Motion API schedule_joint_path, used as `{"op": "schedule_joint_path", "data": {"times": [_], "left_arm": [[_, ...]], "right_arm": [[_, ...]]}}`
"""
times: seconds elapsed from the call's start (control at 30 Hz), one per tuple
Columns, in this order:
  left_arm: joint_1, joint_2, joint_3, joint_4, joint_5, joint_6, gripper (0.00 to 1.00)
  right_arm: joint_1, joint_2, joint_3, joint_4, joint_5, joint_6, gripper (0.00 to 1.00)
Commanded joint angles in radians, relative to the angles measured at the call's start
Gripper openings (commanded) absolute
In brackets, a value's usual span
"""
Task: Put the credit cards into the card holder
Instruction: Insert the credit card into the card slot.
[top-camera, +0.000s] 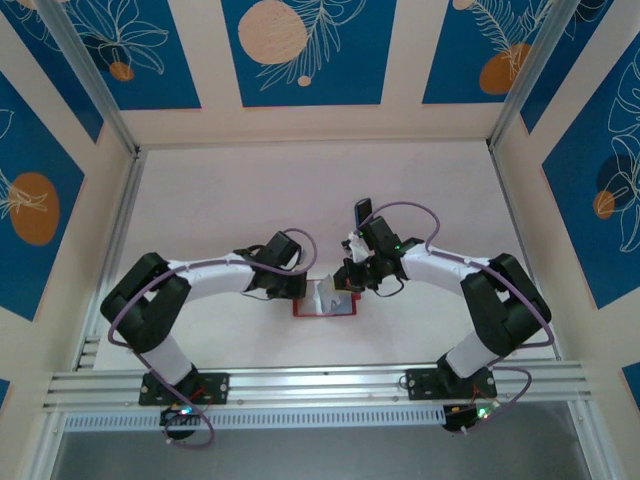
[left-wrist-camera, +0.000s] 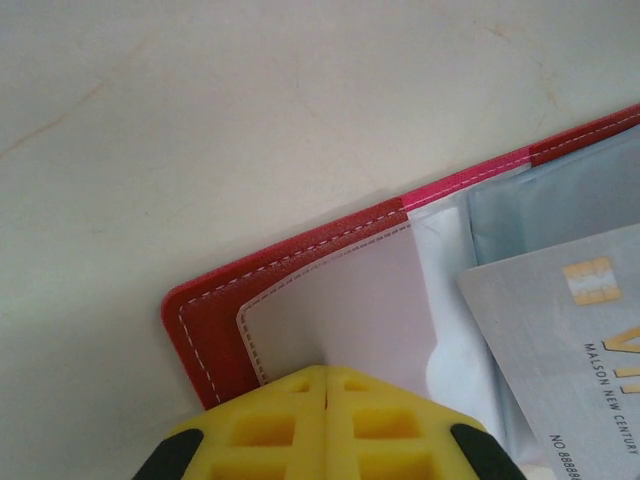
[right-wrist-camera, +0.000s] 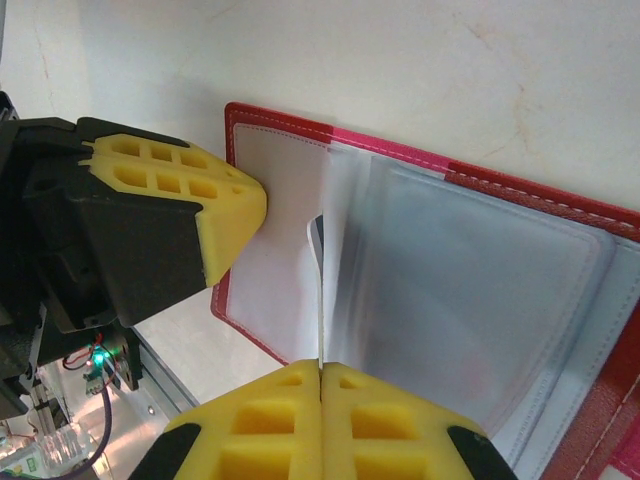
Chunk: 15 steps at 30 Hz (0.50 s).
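While the left gripper (left-wrist-camera: 325, 420) pressed its shut yellow fingertips on the left clear pocket of the open red wallet (top-camera: 325, 305), the right gripper (right-wrist-camera: 320, 420) was closed on a thin card (left-wrist-camera: 560, 340), which its own wrist camera saw edge-on. The wallet lay flat on the table (top-camera: 250, 200) between the two arms, its long side running left to right. The card stood tilted above the clear leaves near the fold, just right of the pinned pocket. Sliding it in looked like the right arm's job, heading left. The card's face read "MALSON NEW CENTURY", with gold letters beginning "VI", a gold chip, and a number starting "NO 8888".
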Motion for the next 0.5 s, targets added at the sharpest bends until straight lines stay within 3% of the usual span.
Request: {"op": "schedule_joint_path", "data": {"times": [0.0, 0.47], "left_arm": [[-0.009, 0.017, -0.036, -0.055, -0.044, -0.008, 0.05], [-0.008, 0.026, -0.039, -0.035, -0.032, -0.011, 0.05]], "right_arm": [[-0.002, 0.019, -0.006, -0.023, -0.020, -0.003, 0.00], [-0.014, 0.018, -0.021, -0.056, -0.001, -0.017, 0.00]]}}
